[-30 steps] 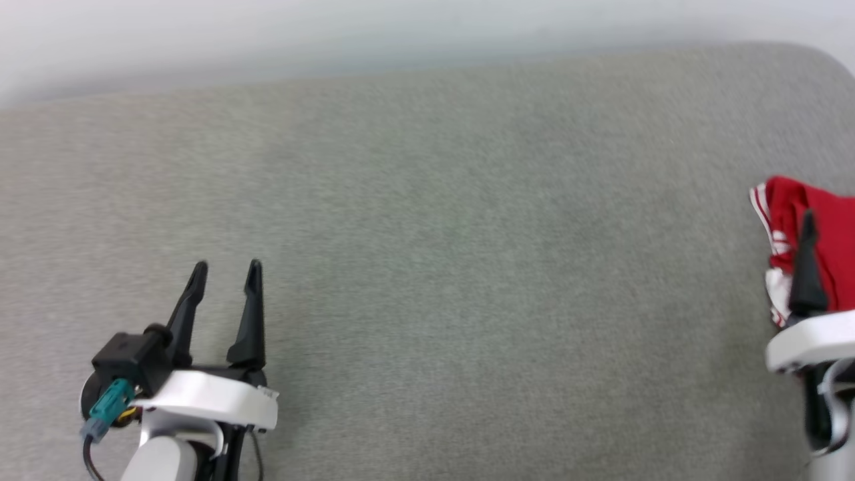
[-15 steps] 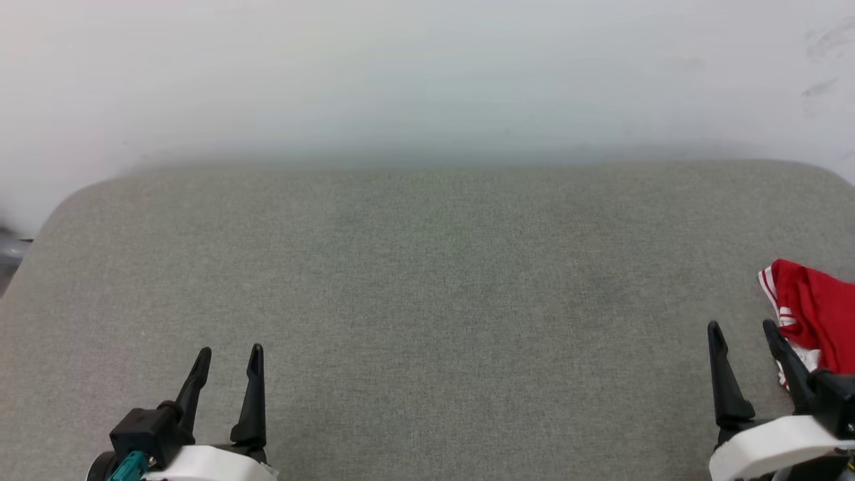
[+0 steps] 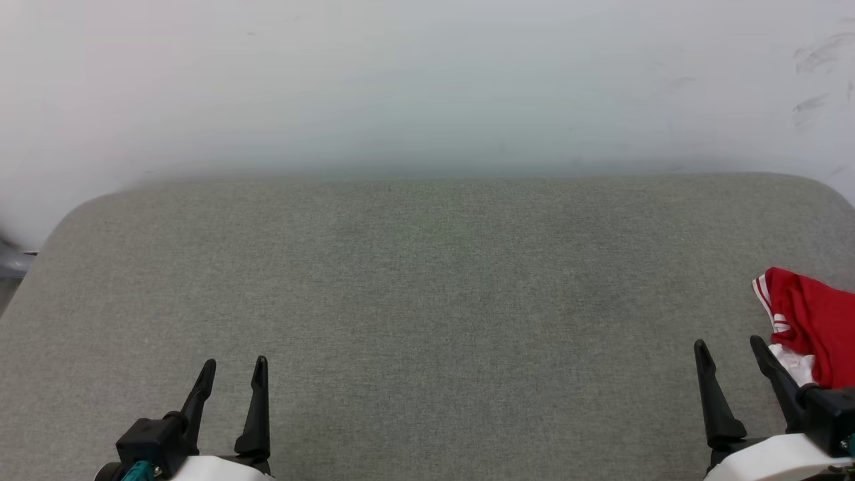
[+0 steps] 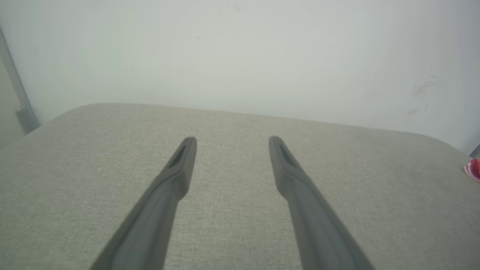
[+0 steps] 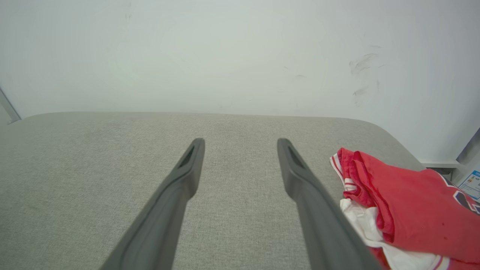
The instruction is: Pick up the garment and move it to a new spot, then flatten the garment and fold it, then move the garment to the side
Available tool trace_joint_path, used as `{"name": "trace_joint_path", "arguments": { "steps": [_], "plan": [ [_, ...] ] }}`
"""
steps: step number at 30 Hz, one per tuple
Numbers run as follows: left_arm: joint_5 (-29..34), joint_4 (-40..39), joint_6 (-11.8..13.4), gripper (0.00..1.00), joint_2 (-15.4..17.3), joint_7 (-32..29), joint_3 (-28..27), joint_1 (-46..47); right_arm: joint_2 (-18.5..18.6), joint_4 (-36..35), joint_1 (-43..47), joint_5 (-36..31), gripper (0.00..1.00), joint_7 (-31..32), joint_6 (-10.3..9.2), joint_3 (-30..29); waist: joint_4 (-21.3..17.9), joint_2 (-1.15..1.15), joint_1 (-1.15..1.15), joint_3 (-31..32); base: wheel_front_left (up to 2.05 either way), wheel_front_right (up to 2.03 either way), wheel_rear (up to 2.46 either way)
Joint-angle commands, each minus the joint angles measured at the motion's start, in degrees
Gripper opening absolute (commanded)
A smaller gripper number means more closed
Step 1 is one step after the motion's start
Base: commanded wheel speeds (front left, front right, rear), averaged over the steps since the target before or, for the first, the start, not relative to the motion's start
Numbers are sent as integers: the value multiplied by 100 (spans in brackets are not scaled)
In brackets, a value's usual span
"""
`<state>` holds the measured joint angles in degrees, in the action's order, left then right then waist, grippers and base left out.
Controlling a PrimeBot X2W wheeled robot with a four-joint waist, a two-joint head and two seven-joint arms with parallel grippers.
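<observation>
Pale white wall (image 3: 427,80) at the back, marked with a few dark scuffs near the upper right. Before it, wide grey woven-fabric table (image 3: 427,280) with rounded far corners and a soft, curved far edge.

Lying bunched at the right edge of the table: red soft-fabric T-shirt (image 3: 811,314), folded over itself in thick creases. Red-and-white striped trim along its left border, white cloth poking out from under the red at the near side. In the right wrist view, a piece of dark, white-edged lettering at the far right of the red cloth, too cut off for reading. Partly beyond the right border of the head view, so full outline impossible to tell.

Right gripper (image 3: 728,343) low at the right, two long dark fingers spread wide apart, grey fabric showing between them. Its right finger just beside the white cloth; touching or not, cannot tell. Left gripper (image 3: 234,363) low at the left, fingers likewise parted over grey fabric, well apart from the T-shirt.

Between both grippers and up to the far edge, a broad open stretch of grey fabric. Far left corner rounding off close to the wall; far right corner near the T-shirt.
</observation>
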<state>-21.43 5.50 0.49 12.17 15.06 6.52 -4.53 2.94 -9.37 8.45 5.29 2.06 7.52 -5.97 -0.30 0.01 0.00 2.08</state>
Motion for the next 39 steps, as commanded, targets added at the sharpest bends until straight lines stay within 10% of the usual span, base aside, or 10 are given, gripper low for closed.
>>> {"name": "trace_joint_path", "arguments": {
  "steps": [1,9,10,39],
  "plan": [
    [-19,-14,16,100,10,-13,3,-20,-9,-44,79,29,100,0,-7,12,5,-1,0,-9,0,0,0],
    [-12,-2,13,100,51,-12,49,74,-9,-39,59,57,100,-58,-7,2,14,-1,0,-42,0,0,0],
    [-16,4,-1,0,23,-20,51,24,0,-22,3,27,0,-36,0,4,14,-1,0,-43,0,0,0],
    [-2523,367,-287,0,-334,-786,-430,395,63,876,-527,3171,0,76,-1,68,18,-1,0,-86,0,0,0]
  ]
}}
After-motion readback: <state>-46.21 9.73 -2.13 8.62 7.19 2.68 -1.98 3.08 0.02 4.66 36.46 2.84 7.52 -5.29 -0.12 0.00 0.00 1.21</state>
